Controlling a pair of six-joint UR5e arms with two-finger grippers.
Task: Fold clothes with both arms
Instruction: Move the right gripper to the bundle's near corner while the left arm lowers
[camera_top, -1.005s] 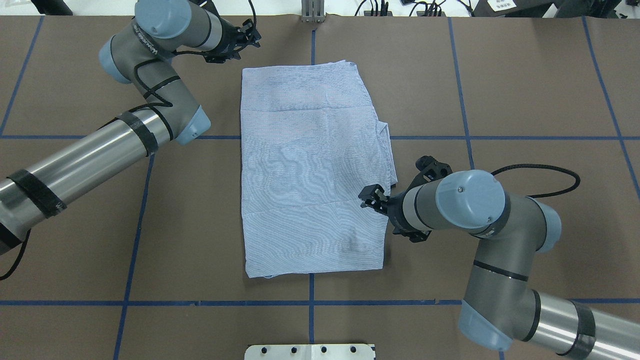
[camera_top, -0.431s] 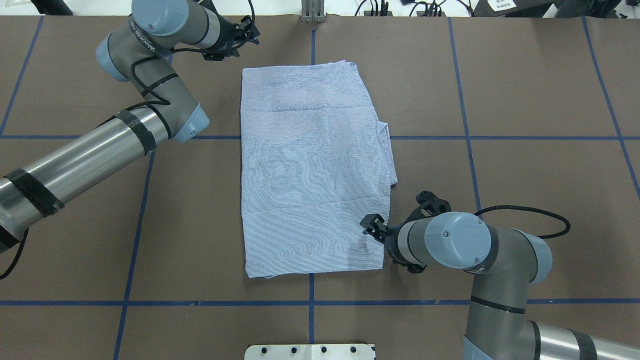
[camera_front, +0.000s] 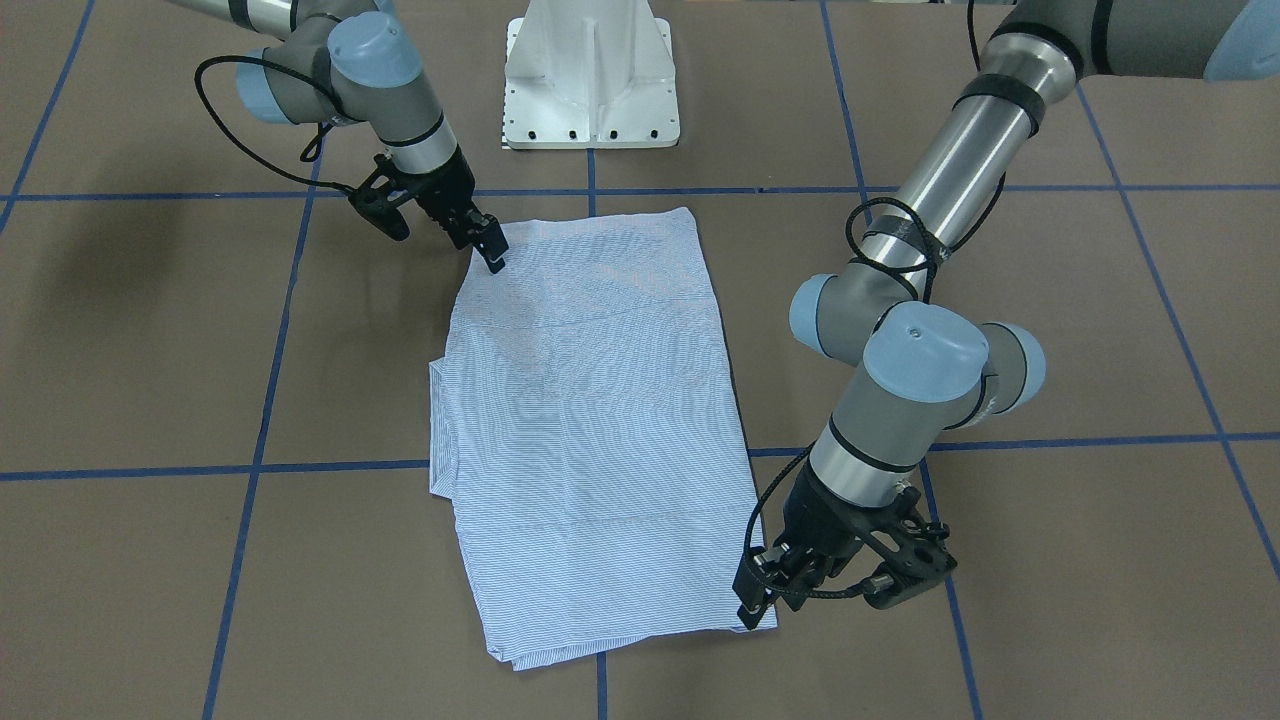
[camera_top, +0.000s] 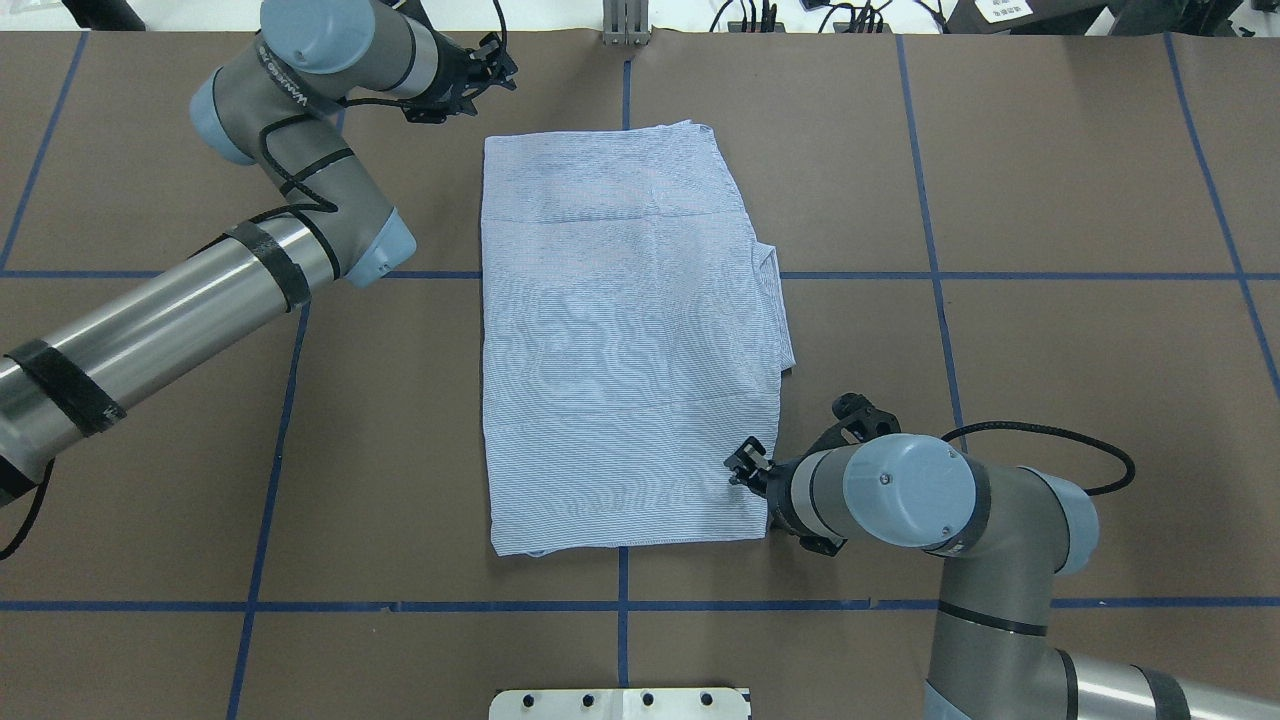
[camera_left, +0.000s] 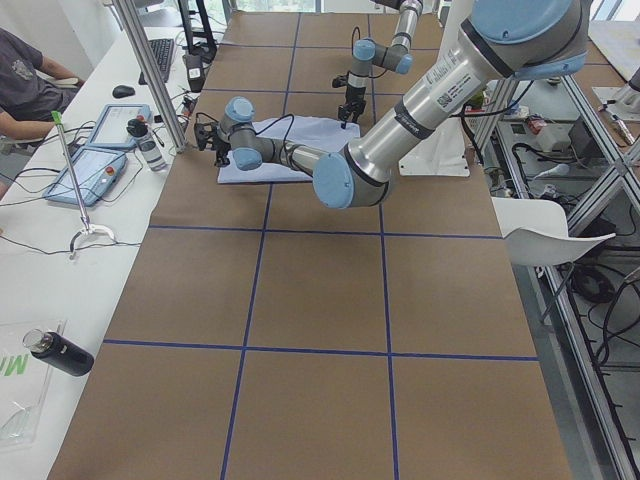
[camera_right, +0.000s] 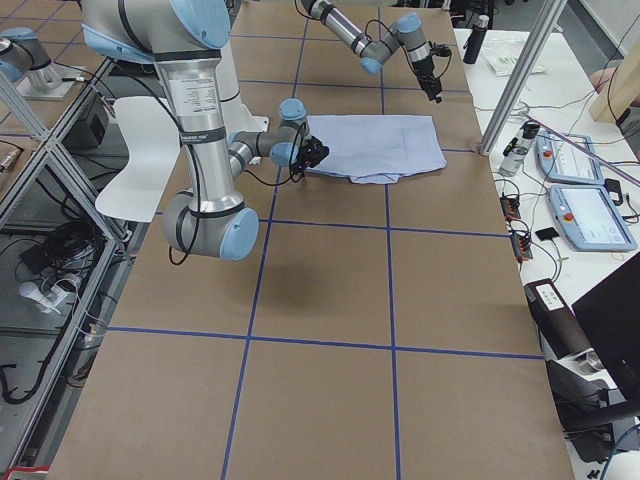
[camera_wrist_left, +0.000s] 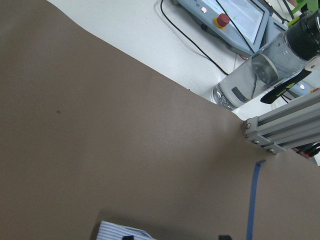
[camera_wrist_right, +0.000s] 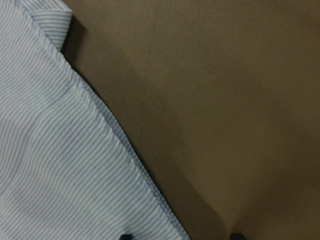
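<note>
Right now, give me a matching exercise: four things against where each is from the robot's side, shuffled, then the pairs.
1 shirt
2 left hand
3 right hand
4 white base

A by the shirt's far left corner
B flat in the middle
C at the table edge nearest the robot
D at the shirt's near right edge

Pairs: 1-B, 2-A, 3-D, 4-C

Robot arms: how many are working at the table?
2. In the overhead view, the left arm reaches to the far left corner of the shirt; the right arm is at its near right corner. None seems hidden.
</note>
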